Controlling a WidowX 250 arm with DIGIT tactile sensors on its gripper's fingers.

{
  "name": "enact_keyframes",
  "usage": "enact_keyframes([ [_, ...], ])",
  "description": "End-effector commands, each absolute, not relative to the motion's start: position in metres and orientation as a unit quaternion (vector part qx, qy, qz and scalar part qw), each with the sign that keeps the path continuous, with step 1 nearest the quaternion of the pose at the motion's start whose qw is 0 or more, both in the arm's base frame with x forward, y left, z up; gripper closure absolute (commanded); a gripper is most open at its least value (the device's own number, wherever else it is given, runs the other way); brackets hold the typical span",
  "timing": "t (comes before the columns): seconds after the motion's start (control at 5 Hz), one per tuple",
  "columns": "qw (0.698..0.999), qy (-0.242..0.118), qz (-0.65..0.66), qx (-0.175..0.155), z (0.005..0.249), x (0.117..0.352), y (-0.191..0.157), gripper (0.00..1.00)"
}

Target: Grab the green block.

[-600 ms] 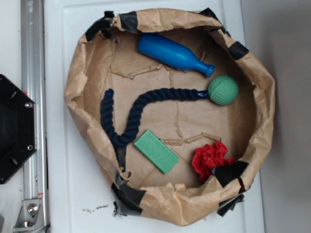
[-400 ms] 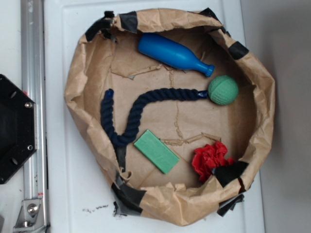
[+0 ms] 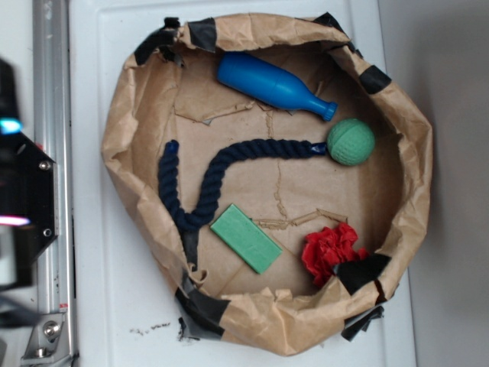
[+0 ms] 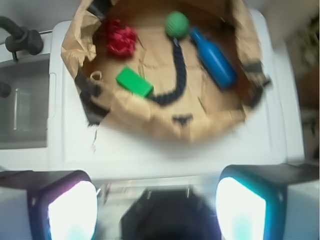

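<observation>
The green block (image 3: 246, 238), a flat light-green textured slab, lies lower left of centre in the brown paper nest (image 3: 122, 130), just beside the dark-blue rope (image 3: 200, 183). The gripper (image 4: 156, 207), fingers spread and empty, sits outside; approach should align across the slab's narrow width.

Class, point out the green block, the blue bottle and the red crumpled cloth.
green block (image 3: 246, 238), exterior view, middle of its textured top face.
blue bottle (image 3: 263, 82), exterior view, middle of its body.
red crumpled cloth (image 4: 120, 37), wrist view, centre of the bundle.
</observation>
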State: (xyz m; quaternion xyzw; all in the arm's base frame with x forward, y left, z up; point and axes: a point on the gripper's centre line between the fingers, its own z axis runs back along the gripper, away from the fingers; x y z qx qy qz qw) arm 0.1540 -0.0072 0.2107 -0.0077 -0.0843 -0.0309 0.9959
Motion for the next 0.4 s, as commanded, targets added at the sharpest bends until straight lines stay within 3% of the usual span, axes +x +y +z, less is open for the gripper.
enact_keyframes([
  [0.0, 0.988, -0.105, -0.085, -0.075, 0.165, 0.219, -0.001, 0.0],
  [0.2, 0.99, -0.096, -0.069, -0.076, 0.146, 0.235, 0.006, 0.0],
])
